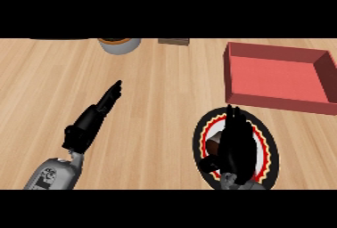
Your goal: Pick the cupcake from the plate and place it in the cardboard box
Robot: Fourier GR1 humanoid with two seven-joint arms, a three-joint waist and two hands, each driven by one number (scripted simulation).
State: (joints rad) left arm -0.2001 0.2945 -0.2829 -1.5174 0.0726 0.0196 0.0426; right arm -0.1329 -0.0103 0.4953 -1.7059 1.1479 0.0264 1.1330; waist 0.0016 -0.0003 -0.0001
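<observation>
Head view, item by item, starting at the fingers. Your right hand (236, 142) shows at the lower right of the frame, its black fingers (232, 116) stretched straight toward the upper edge, released and grasping nothing. It lies over the round plate with black rim, red scalloped ring and white centre (199, 133), covering most of the plate's middle. Just at the hand's left edge you can see a small brown cupcake (214, 145) on the plate; whether the thumb touches it cannot be told. Up and to the right of the plate sits the red open-topped rectangular box (280, 75), near the plate's upper rim but apart from it. Your left hand (95, 116) shows at the lower left, fingers straight and relaxed, pointing up and to the right, holding nothing, well apart from the plate. Light wooden plank countertop (158, 89) lies under everything. At the upper edge: a grey round container with brown contents (119, 44) and a small dark brown block (174, 41).
</observation>
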